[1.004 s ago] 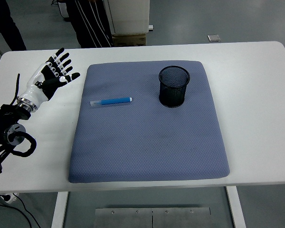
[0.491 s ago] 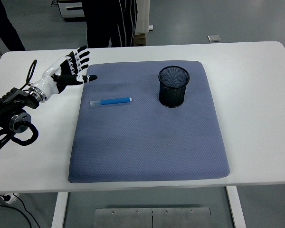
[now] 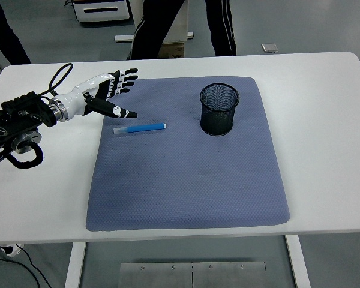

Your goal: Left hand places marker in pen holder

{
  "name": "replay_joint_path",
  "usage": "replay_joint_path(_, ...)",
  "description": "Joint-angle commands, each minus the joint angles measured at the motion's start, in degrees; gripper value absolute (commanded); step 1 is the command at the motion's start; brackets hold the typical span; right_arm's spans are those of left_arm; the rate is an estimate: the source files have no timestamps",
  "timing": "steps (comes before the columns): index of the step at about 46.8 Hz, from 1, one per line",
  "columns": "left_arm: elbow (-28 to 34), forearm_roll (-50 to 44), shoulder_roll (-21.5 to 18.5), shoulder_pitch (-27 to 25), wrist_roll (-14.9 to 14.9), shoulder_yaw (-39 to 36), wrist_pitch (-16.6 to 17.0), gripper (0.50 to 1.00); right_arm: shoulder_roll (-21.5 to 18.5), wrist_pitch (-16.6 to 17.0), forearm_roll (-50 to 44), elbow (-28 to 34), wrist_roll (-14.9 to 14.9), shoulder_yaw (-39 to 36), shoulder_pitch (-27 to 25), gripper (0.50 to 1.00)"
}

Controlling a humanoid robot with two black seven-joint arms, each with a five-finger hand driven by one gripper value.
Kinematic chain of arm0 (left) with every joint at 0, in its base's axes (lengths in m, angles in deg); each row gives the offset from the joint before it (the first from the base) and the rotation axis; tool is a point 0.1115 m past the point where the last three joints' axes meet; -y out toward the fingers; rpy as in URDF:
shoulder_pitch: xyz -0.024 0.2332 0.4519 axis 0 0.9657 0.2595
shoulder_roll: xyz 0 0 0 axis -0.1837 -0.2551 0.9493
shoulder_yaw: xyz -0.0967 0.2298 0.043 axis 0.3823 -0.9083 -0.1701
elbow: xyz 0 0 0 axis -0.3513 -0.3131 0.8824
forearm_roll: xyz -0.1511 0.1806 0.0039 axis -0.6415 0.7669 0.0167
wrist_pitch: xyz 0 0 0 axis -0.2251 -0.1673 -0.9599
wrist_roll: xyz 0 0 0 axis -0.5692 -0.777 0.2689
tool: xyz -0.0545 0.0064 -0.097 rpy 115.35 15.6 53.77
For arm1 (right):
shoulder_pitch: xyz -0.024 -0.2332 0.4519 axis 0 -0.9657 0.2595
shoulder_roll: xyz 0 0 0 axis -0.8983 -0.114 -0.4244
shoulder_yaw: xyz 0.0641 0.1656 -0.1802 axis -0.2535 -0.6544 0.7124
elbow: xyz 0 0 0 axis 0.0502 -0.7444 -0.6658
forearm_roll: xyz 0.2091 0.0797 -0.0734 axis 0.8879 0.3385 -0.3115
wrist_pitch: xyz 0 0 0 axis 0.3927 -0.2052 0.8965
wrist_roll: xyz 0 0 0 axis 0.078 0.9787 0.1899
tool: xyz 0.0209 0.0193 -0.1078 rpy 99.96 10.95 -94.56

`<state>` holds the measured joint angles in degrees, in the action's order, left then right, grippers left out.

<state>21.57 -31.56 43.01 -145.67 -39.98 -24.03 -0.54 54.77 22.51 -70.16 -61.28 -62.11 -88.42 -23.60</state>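
step: reach, pre-grasp | left hand [image 3: 108, 96] fingers spread, empty, just far-left of marker [image 3: 140, 128] | next: descend, pinch, carry right to pen holder [image 3: 219, 108]

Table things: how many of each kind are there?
Marker: 1
Pen holder: 1
Mat: 1
Robot left hand, open above the mat's left edge: 1
Total: 4
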Motion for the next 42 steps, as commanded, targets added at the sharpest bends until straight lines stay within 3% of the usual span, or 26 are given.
replay_joint_path(1, -0.03, 0.34, 0.20, -0.36, -0.06, -2.13, 0.26, 1.000, 0.00, 0.00, 0.00, -0.04, -0.01, 0.00, -0.01, 1.000)
replay_joint_path(11, 0.06, 0.08, 3.01, -6.85, -0.23, -18.72, 5.34, 1.000, 0.00, 0.00, 0.00, 0.05, -0.01, 0.00, -0.01, 1.000)
replay_joint_path(20, 0.06, 2.10, 6.78, -10.38, -0.23, -25.34, 5.53, 1.000, 0.00, 0.00, 0.09, 0.05, -0.01, 0.00, -0.01, 1.000)
replay_joint_path(42, 1.20, 15.72, 10.48, -15.31, -0.32, -29.92, 5.36, 1.000, 0.00, 0.00, 0.00, -0.04, -0.01, 0.00, -0.01, 1.000)
